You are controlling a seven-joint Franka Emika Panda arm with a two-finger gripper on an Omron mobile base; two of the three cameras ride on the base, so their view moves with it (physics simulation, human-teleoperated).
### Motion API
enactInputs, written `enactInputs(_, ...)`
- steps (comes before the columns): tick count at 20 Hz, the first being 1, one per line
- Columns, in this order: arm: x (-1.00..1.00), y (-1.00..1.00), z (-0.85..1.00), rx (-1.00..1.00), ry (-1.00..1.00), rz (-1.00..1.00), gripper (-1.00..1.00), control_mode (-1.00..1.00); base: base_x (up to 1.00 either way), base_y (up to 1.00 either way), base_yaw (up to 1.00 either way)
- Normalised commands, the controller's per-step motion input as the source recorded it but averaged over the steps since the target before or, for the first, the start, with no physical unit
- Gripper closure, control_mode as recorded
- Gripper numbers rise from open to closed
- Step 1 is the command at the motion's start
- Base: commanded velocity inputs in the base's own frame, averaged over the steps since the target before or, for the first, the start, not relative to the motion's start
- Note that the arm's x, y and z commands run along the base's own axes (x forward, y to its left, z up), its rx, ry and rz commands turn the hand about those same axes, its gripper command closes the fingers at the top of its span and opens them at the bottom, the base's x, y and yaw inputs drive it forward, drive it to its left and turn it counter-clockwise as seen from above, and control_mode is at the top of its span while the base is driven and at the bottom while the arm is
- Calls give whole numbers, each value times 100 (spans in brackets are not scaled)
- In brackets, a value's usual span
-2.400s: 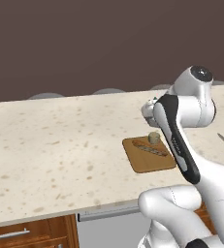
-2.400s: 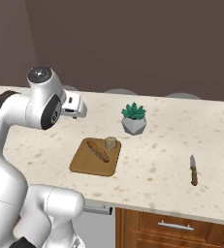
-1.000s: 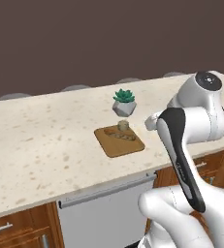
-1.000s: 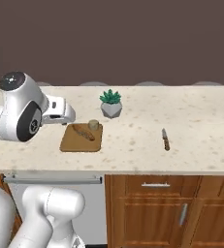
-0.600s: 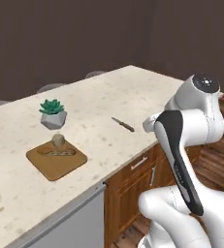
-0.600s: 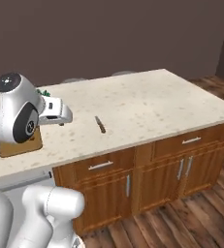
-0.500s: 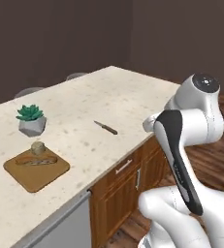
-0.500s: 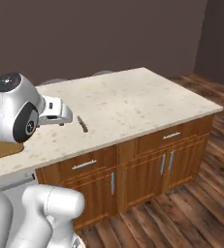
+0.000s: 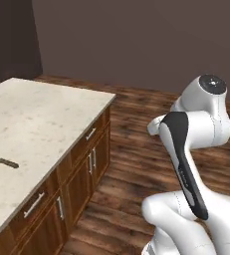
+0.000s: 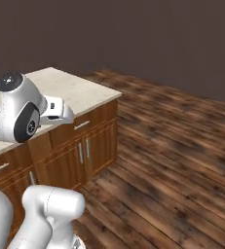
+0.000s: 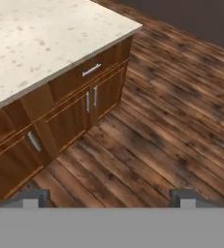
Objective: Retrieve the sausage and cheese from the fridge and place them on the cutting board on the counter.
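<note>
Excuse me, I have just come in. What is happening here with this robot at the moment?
The robot arm is handling nothing right now. Its gripper is open and empty, pointing down at the wooden floor beside the corner of the counter. A knife lies on the counter. The cabinets under it are closed. No fridge, cutting board, cheese or sausage appears here, so no food is being carried.

The arm stood folded upright, elbow raised. The pincer (image 11: pixel 108 196) was empty, jaws spread wide, angled down beside the tabletop (image 11: pixel 31 38) corner.
</note>
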Motion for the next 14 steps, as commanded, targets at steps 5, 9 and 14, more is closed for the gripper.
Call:
enactInputs(5,0,0,0,0,0,0,-100,100,77,-86,-46)
enactInputs(9,0,0,0,0,0,0,-100,100,85,-72,-47)
enactInputs(14,0,0,0,0,0,0,-100,100,98,-41,-47)
